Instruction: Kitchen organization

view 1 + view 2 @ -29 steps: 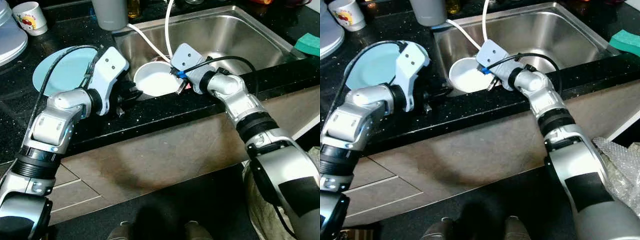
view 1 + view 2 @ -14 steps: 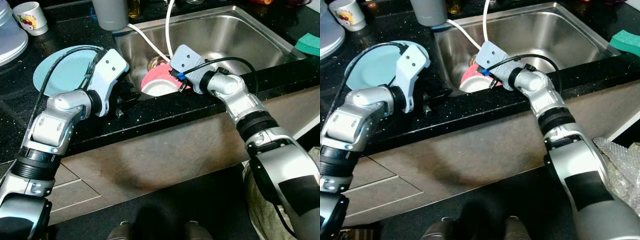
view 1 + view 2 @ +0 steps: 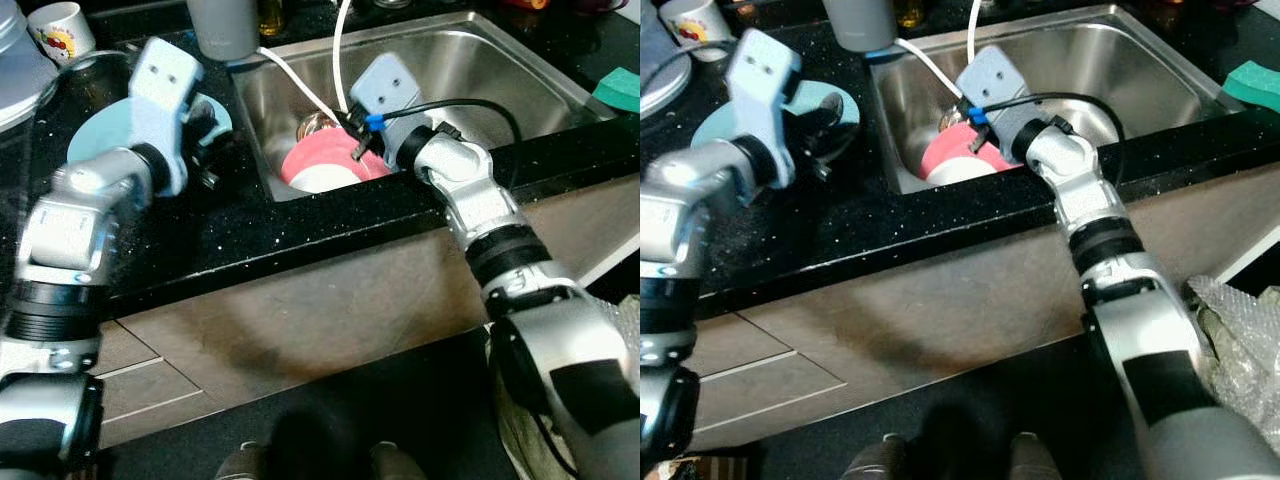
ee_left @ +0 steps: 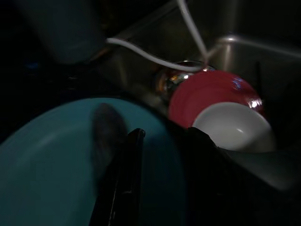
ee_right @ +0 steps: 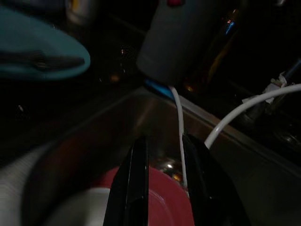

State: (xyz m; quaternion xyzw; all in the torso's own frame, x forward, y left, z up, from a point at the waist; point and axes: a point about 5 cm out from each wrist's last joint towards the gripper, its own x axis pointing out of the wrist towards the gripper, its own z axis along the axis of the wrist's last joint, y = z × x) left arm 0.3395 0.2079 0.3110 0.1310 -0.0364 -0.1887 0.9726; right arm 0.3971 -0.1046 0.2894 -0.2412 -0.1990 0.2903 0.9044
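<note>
The right gripper (image 3: 356,150), fingers slightly apart and empty, hovers over the red bowl (image 3: 312,160) and white bowl (image 3: 325,180) in the sink (image 3: 470,60); descending carelessly, I judge, could snag the white cables (image 3: 300,80).

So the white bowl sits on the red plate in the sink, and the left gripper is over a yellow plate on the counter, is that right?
Not quite: the plate under the left gripper is light blue, not yellow, as the left eye view shows. The white bowl does sit on the red plate in the sink.
</note>
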